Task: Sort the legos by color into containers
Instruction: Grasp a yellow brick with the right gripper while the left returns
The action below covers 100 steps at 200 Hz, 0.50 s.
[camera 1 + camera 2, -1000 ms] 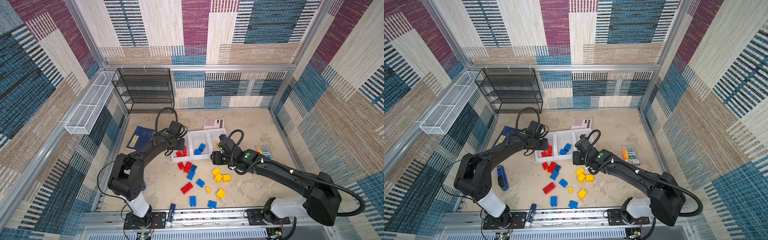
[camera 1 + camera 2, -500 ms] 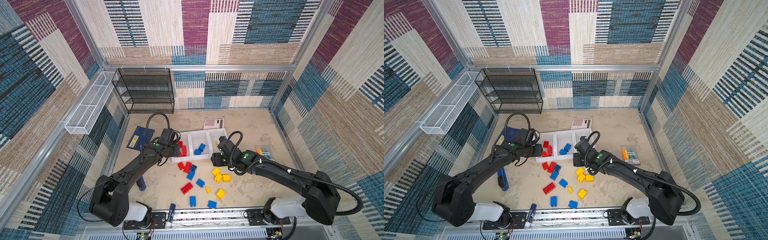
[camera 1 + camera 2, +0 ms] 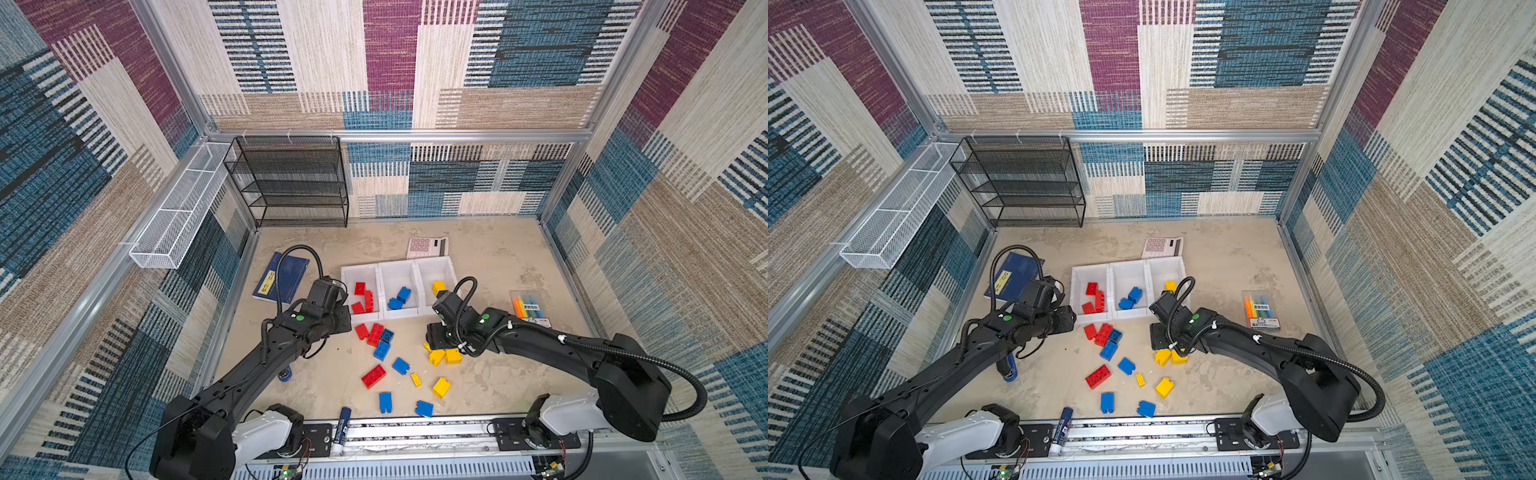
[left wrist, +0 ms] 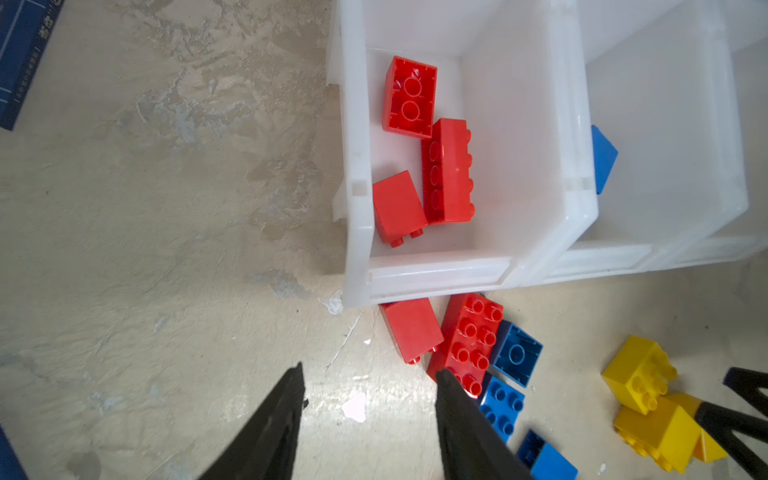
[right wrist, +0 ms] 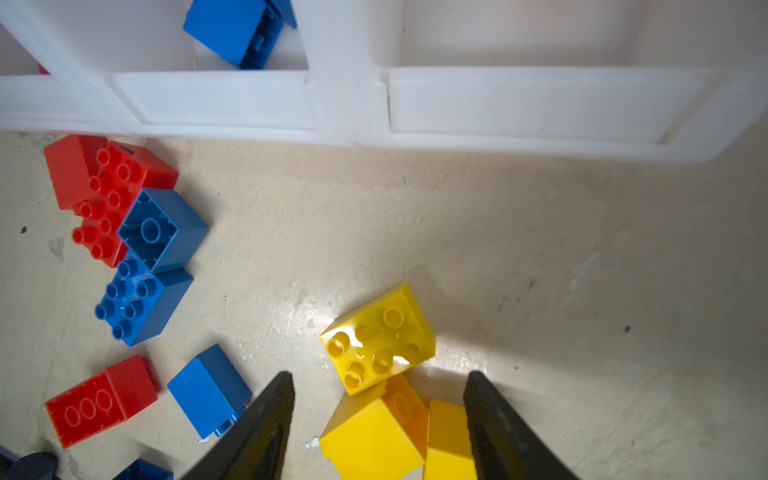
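Six legos sit sorted in the white bins: three red bricks, two blue bricks and one yellow brick. About a dozen loose legos remain on the tabletop. The left fingers, spread and empty, hover just short of the red cluster, which crowds a bin's front wall. The right fingers, spread, stand either side of the yellow bricks without pinching them. Ahead of them the tabletop is bare up to the bins.

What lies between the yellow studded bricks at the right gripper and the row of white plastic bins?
Nothing: bare beige tabletop separates the yellow studded bricks from the white plastic bins, shown in the right wrist view.
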Available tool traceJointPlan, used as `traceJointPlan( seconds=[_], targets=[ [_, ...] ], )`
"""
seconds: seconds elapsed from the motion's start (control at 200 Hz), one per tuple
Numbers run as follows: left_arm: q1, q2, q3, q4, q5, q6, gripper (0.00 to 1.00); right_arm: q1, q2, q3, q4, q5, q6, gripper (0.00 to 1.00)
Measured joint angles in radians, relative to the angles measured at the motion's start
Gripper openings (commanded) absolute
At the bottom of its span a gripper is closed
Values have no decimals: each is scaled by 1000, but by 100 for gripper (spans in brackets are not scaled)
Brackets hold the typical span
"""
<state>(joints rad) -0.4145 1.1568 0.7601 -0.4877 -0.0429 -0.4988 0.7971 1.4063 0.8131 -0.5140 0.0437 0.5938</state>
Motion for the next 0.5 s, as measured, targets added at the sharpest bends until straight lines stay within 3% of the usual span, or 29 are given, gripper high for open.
traceJointPlan(
  seconds=[0.501],
  targets=[
    [0, -19, -20, -1, 0, -7, 55, 17, 63, -36, 80, -56, 38, 68]
  ],
)
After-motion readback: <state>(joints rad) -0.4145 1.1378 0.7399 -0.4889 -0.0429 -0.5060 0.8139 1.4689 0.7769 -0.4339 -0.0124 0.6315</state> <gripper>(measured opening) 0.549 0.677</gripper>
